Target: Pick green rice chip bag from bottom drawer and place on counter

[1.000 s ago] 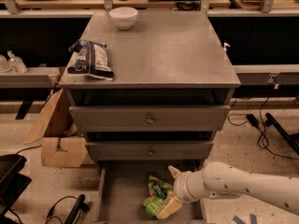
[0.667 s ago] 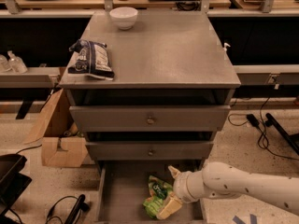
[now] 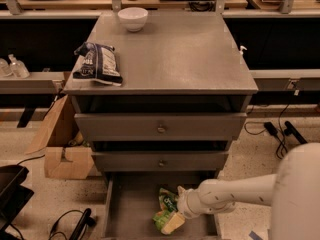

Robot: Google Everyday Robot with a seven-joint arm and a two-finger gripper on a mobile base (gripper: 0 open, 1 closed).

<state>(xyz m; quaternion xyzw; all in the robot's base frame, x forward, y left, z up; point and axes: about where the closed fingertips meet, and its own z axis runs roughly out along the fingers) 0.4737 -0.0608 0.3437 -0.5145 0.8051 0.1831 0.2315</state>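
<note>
Green rice chip bag (image 3: pixel 166 208) lies crumpled on the floor of the bottom drawer (image 3: pixel 131 209), right of the middle and towards the front, with bare grey floor to its left. The drawer is pulled out. Above its rear edge stands the front of the middle drawer (image 3: pixel 125 161), and above that the top drawer (image 3: pixel 120 126), each with a small round knob at its centre. A white arm (image 3: pixel 240 194) reaches in from the right, low over the drawer's right wall, and ends at the gripper (image 3: pixel 176 207), which sits right at the bag. Its pale fingers (image 3: pixel 173 224) stand wide, one at the bag's far upper edge and the other over its near lower end, so the bag lies between them. The arm's thick white body fills the lower right corner and hides the floor to the right of the drawer. The counter (image 3: pixel 190 59) above is mostly bare. A white bowl (image 3: pixel 132 19) stands near its back edge, left of centre, and a dark blue-and-white striped bag (image 3: pixel 97 63) lies at its left front, reaching to the edge. A small white object (image 3: pixel 242 49) shows at the counter's right edge. On the floor to the cabinet's left sits an open cardboard box (image 3: pixel 67 159), with black cables (image 3: pixel 70 224) nearer the front. More cables and plugs (image 3: pixel 280 131) lie to the right.
</note>
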